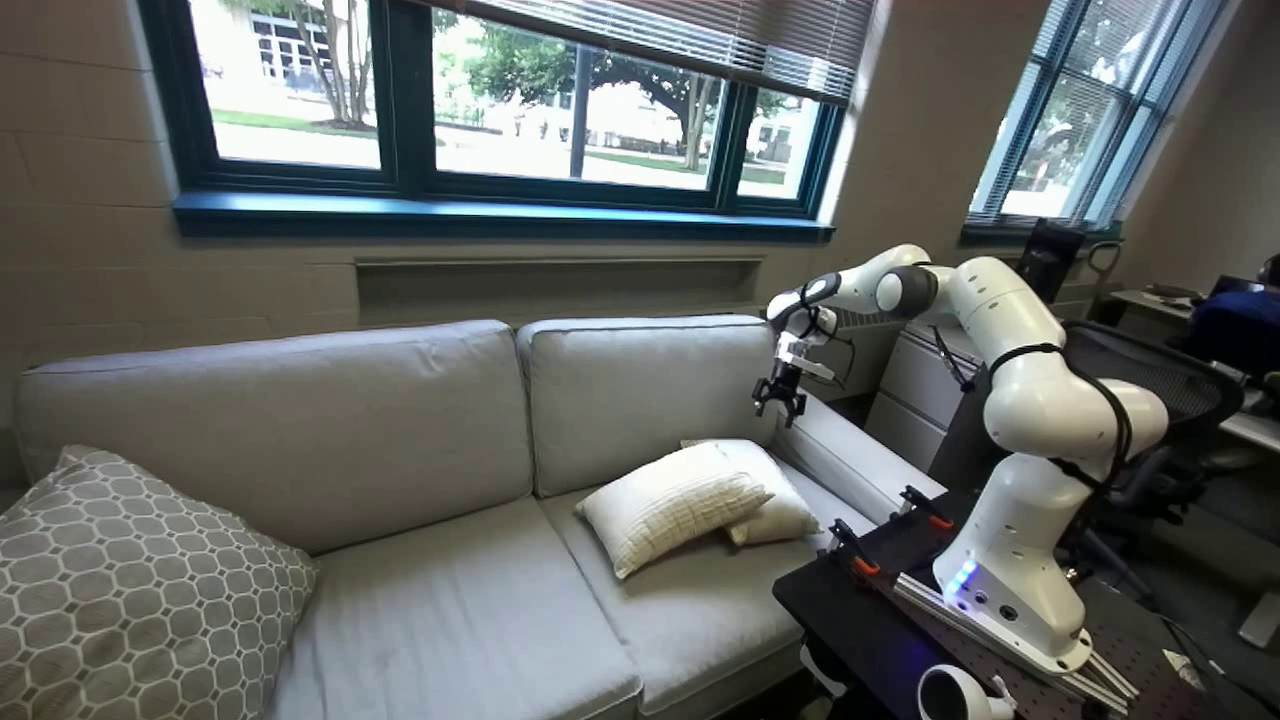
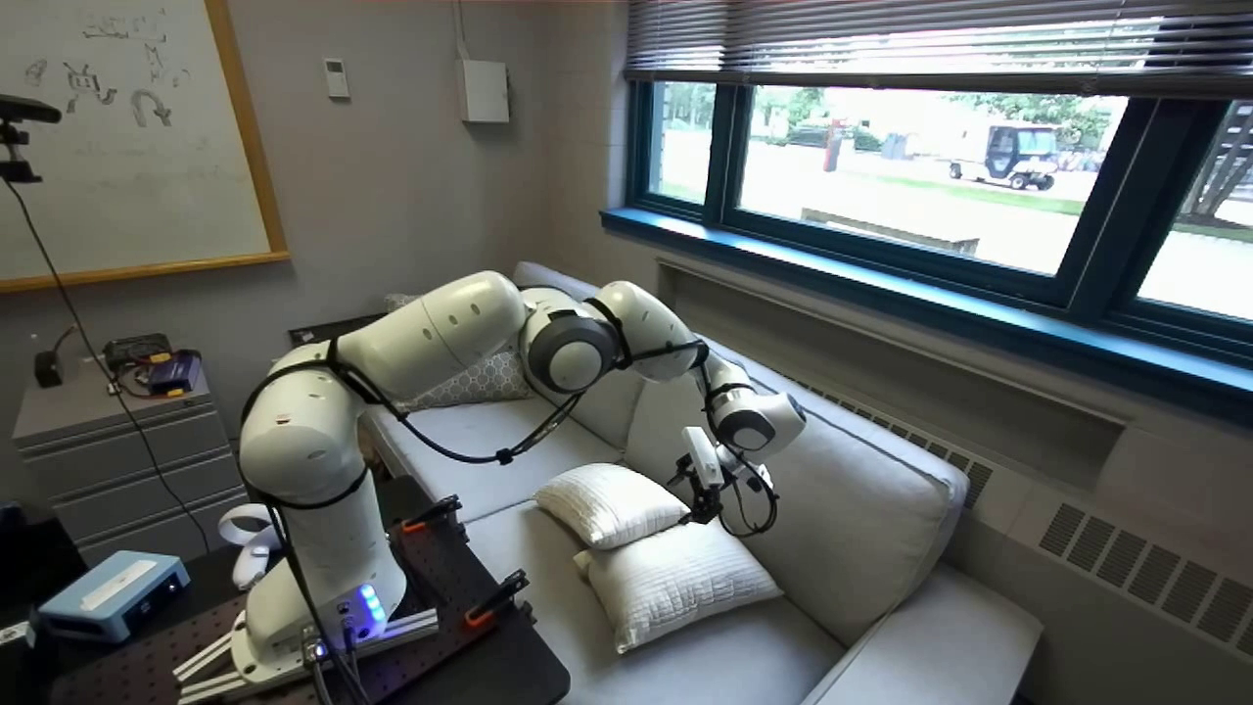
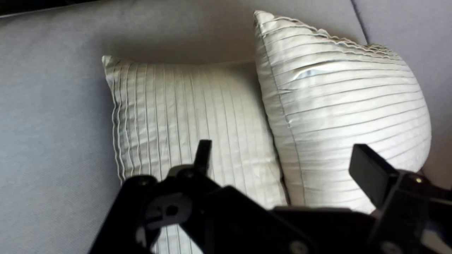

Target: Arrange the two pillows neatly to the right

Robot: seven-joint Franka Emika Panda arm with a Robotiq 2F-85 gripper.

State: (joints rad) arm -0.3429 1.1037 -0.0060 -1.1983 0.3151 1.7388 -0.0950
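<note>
Two cream pleated pillows lie overlapping on the right seat of the pale sofa in an exterior view. The tilted pillow (image 1: 670,505) rests partly on the flatter pillow (image 1: 785,510), which is nearer the armrest. The wrist view has the flatter pillow (image 3: 197,113) at left and the tilted pillow (image 3: 342,106) at right, its edge covering the neighbour's side. My gripper (image 3: 284,155) is open, fingers spread wide, with nothing held. Both exterior views place the gripper (image 1: 778,412) (image 2: 683,501) near the back cushion, apart from the pillows in an exterior view.
The sofa's armrest (image 1: 850,455) and back cushion (image 1: 650,395) border the pillows. A grey-and-white lattice cushion (image 1: 150,590) leans at the sofa's far end. The robot's black table (image 1: 840,600), with orange-tipped clamps (image 2: 494,597), stands close to the sofa's front.
</note>
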